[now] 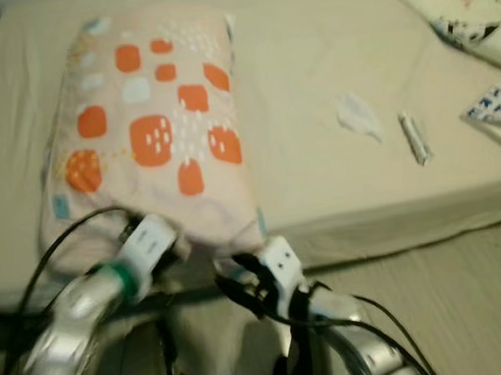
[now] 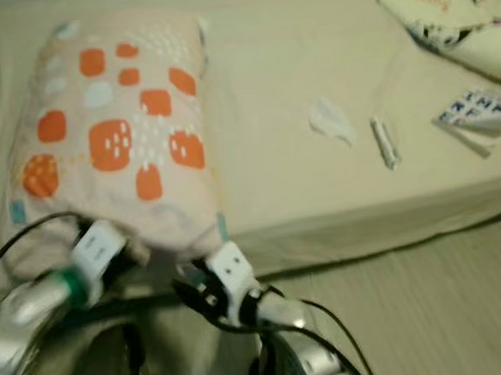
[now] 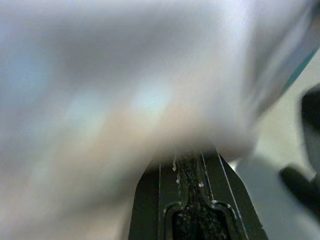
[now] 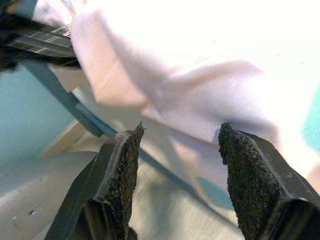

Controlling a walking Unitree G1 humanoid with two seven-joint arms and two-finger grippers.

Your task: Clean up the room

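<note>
1. Pillow [image 1: 154, 134], orange-patterned, lies on bed [image 1: 322, 207] w/ long axis running away from robot; near end overhangs bed's front edge
2. Left gripper [image 1: 175, 247] sits at middle of pillow's near edge; wrist view has fabric pressed right over one finger [image 3: 192, 200]. Open or clamped: cannot tell
3. Right gripper [image 4: 175, 150] is spread wide, empty, just below and before pillow's near-right corner; fabric hangs beyond its fingertips, not between them
4. Key relation: pillow lies straight ahead of both grippers, left at middle of near edge, right by near-right corner; left appears closer in, right needs a short advance to bite
5. Room: open mattress to right of pillow and beyond it. Crumpled tissue [image 1: 356, 115], small wrapper [image 1: 415, 138], booklet [image 1: 500, 113] and blanket [image 1: 462, 2] sit well apart, far right
6. Risk, as judged: overhanging end could slide off front edge if only one corner is held
</note>
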